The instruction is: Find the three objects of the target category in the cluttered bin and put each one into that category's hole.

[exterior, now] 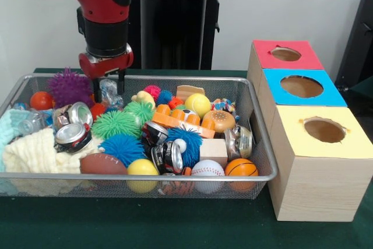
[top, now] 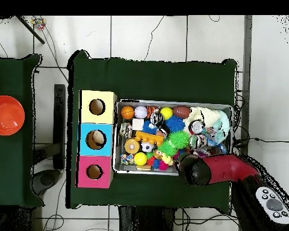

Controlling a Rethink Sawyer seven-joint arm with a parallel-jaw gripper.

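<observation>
The silver wire-mesh bin (exterior: 175,177) lies on the green table, full of mixed things; it also shows in the overhead view (top: 174,101). My gripper (exterior: 109,93) hangs over its far left part, fingers open and low, astride a crumpled clear plastic piece (exterior: 109,95). Near it are a purple spiky ball (exterior: 69,86), crushed cans (exterior: 73,135), green spiky balls (exterior: 115,123) and a red ball (exterior: 41,100). To the bin's right stand three wooden boxes with holes: red-topped (exterior: 285,54), blue-topped (exterior: 301,86), yellow-topped (exterior: 324,129). In the overhead view my arm (top: 219,168) hides the gripper.
The bin also holds a football (exterior: 102,163), a baseball (exterior: 207,168), a basketball (exterior: 241,168), a wooden block (exterior: 213,150), a burger toy (exterior: 218,121) and cream cloth (exterior: 32,153). An orange bowl (top: 5,114) sits on a separate table.
</observation>
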